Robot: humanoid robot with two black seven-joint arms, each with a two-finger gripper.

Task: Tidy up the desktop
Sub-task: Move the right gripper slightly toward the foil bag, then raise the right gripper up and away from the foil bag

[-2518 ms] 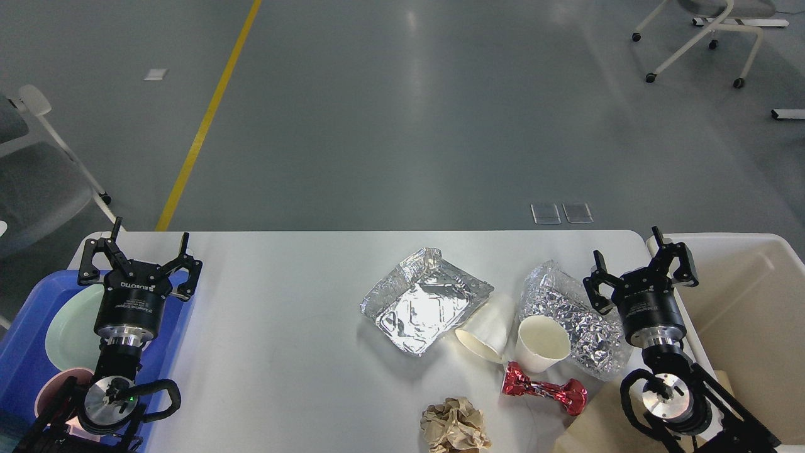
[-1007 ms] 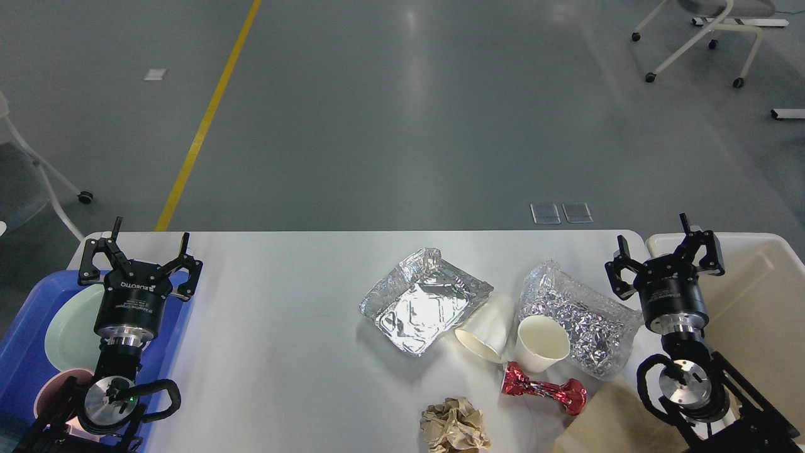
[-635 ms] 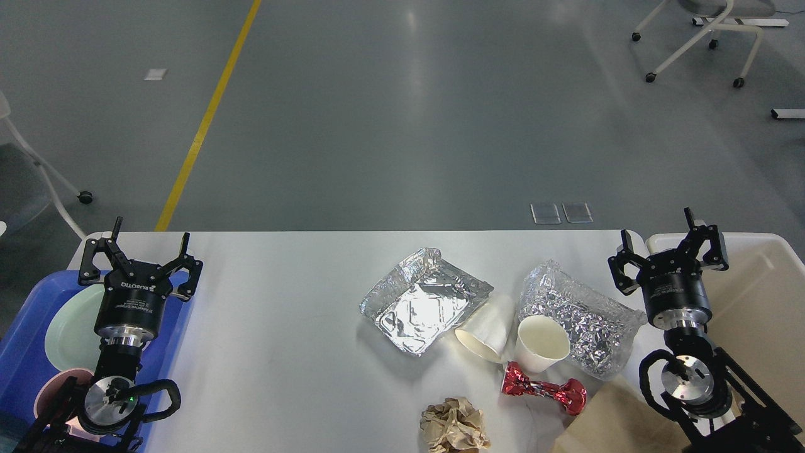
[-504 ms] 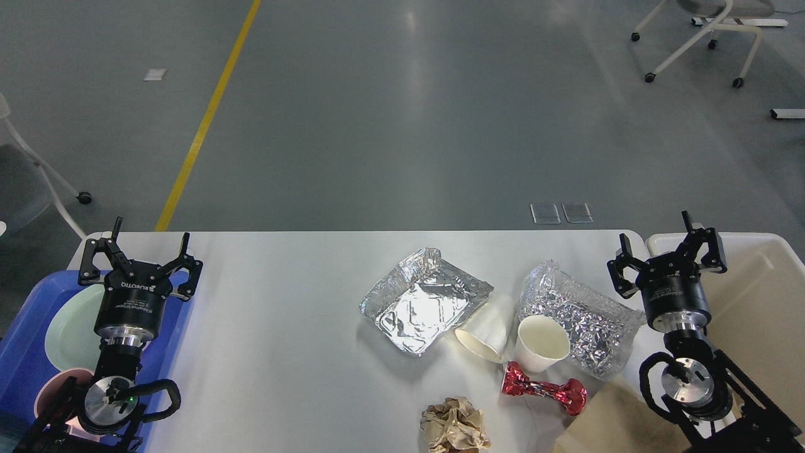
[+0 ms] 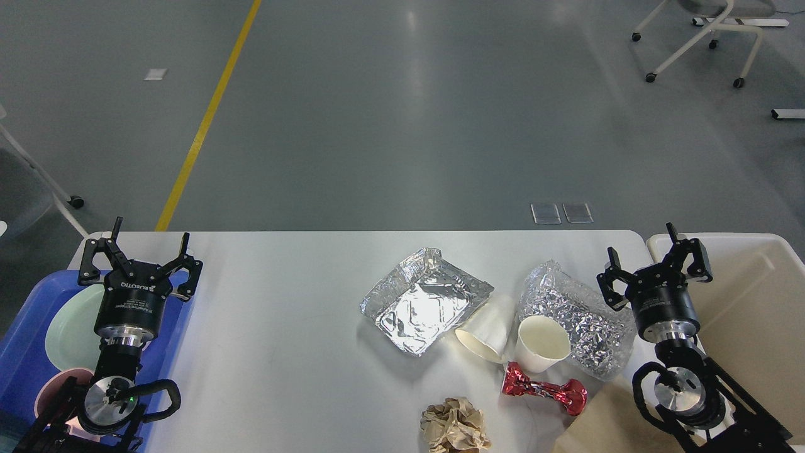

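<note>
A: What occupies the lower part of the head view?
B: The desktop (image 5: 283, 314), a white tabletop with rounded corners, spans most of the width. A blue tray (image 5: 25, 340) lies at its left end and a cream plastic bin (image 5: 748, 302) stands just beside its right end.

A: How do the grippers stand?
B: The left gripper (image 5: 139, 251) is above the tray's far right corner, fingers spread wide, holding nothing. The right gripper (image 5: 654, 261) is above the desktop's right edge, next to the bin's rim, fingers likewise spread and empty.

A: What lies on the desktop?
B: Right of centre: a flattened foil tray (image 5: 424, 302); a paper cup on its side (image 5: 484, 330), touching the foil tray's near right corner; an upright paper cup (image 5: 541, 343) beside it; and a crinkled silver bag (image 5: 578, 314) behind the upright cup. Nearer the front edge are a red foil wrapper (image 5: 544, 390), a crumpled brown paper ball (image 5: 454, 425) and a flat brown paper sheet (image 5: 604, 415).

A: And in the blue tray?
B: A pale green plate (image 5: 69, 333) and a pink cup (image 5: 53, 387), both partly hidden by the left arm.
</note>
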